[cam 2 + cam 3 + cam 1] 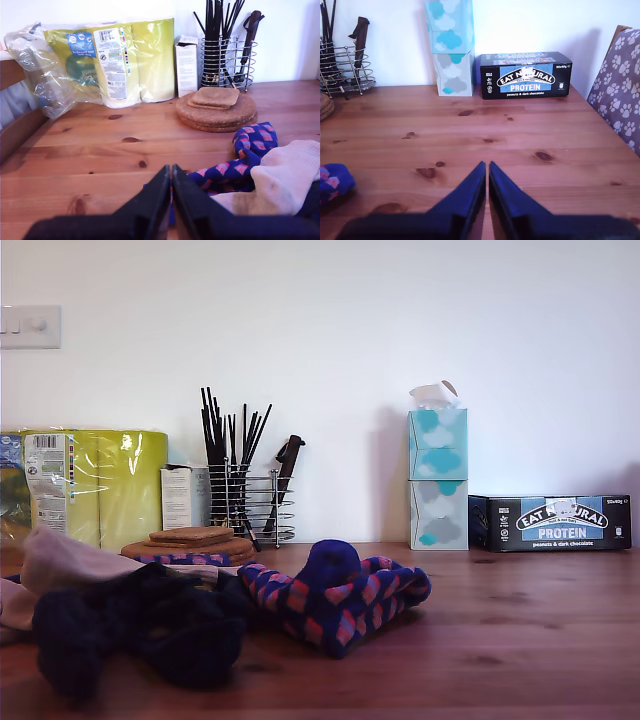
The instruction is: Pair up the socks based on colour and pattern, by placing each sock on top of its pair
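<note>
First gripper: my first gripper (171, 172) is clenched with nothing between the tips, low over the table (100, 150), just beside the checked sock.
Second gripper: my second gripper (486, 168) is pressed closed on nothing above bare boards, well apart from the coasters.
Dark socks: a navy heap (140, 625) lies nearest the exterior camera, in front of the coasters; blur hides any pattern, and it may be more than one sock.
Checked socks: a blue sock with red-pink diamonds (340, 605) lies bunched at the navy heap's edge, toward the exterior view's right of the coasters; a second checked sock (240, 160) lies in front of the coasters, partly under the pale sock.
Pale sock: a pinkish-white sock (280, 182) lies in front of the coasters, touching the checked sock.
Coasters: a stack of round cork coasters (217, 107) with square ones on top stands behind the socks.
Rack: a wire rack (227, 62) of black sticks stands just behind the coasters.
Rolls: a yellow-green pack of paper rolls (125, 60) stands beyond the coasters by the wall.
Boxes: two stacked tissue boxes (450, 47) and a protein-bar box (526, 75) stand by the wall, far from the coasters.
</note>
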Controlling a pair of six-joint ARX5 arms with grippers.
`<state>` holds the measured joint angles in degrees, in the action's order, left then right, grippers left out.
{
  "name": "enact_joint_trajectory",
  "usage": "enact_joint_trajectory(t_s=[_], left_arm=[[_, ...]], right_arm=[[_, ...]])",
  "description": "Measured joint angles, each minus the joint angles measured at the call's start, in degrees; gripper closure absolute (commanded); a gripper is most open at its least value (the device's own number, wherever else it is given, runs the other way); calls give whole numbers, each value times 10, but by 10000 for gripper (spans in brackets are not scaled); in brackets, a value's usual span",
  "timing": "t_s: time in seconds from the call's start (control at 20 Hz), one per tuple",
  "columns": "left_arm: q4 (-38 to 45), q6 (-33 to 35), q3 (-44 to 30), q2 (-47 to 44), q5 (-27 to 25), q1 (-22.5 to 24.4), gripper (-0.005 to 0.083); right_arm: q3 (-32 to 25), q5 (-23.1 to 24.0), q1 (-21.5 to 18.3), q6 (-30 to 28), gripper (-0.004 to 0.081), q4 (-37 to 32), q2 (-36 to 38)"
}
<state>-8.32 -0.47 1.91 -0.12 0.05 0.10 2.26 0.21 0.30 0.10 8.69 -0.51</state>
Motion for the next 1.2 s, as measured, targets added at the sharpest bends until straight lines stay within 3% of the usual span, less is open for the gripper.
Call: enact_joint_trajectory(t_s=[0.15, 0.55, 0.7, 0.85, 0.95, 1.1, 1.2], left_arm=[[-61, 0, 2, 0, 9, 0, 787], [-56, -9, 2, 0, 19, 0, 788], [3, -83, 2, 0, 71, 0, 793], [12, -112, 11, 0, 125, 0, 793], [3, -123, 45, 10, 153, 0, 793], [-6, -124, 119, 60, 206, -3, 793], [-20, -86, 165, 116, 240, -17, 793]], right_arm=[[3, 0, 0, 0, 783, 50, 0], [3, 0, 0, 4, 783, 46, 0], [3, -10, 0, 84, 783, -1, 0], [10, -37, 0, 137, 783, -57, 0], [41, -65, 1, 151, 783, -25, -1], [132, -120, 1, 149, 783, 62, -32], [196, -169, 1, 130, 783, 112, -78]])
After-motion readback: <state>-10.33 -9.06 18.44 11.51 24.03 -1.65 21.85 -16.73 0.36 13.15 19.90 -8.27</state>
